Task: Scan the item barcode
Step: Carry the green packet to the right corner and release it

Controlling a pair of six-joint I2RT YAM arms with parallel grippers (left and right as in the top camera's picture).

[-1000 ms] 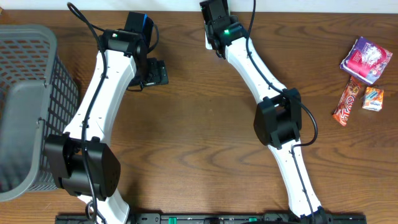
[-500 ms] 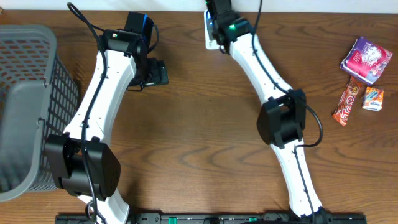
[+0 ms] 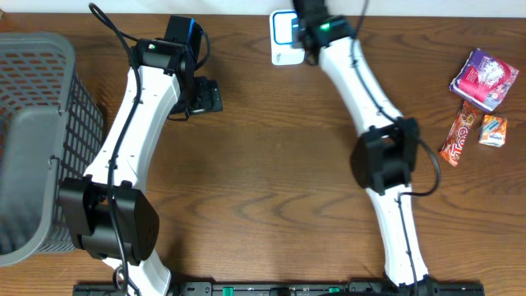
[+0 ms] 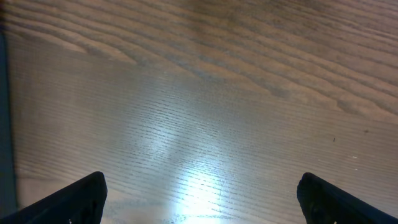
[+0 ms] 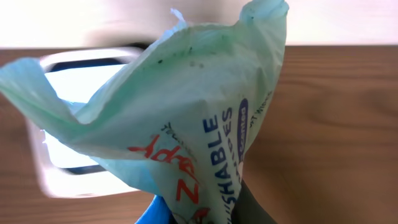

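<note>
Right gripper (image 5: 205, 210) clamps a green wipes packet (image 5: 186, 112) that hides its fingertips; left gripper's (image 4: 200, 190) fingers stand wide apart.

Finding: a robot test bench dressed as a shop checkout.

Evidence: white jointed robot arms (image 3: 131, 123) work over a brown wood-grain table (image 3: 263, 189). A white flat rectangular scanner plate (image 3: 283, 37) lies just beside the right claw (image 5: 202, 208), which pinches a pale green printed plastic packet (image 5: 186, 118).

Retail snacks lie well to the right of that claw: a purple foil pack (image 3: 483, 79), a red-orange wrapped bar (image 3: 459, 136) and a small orange pack (image 3: 493, 131).

A grey plastic mesh shopping basket (image 3: 82, 123) stands well to the left of the left claw (image 4: 202, 199).
</note>
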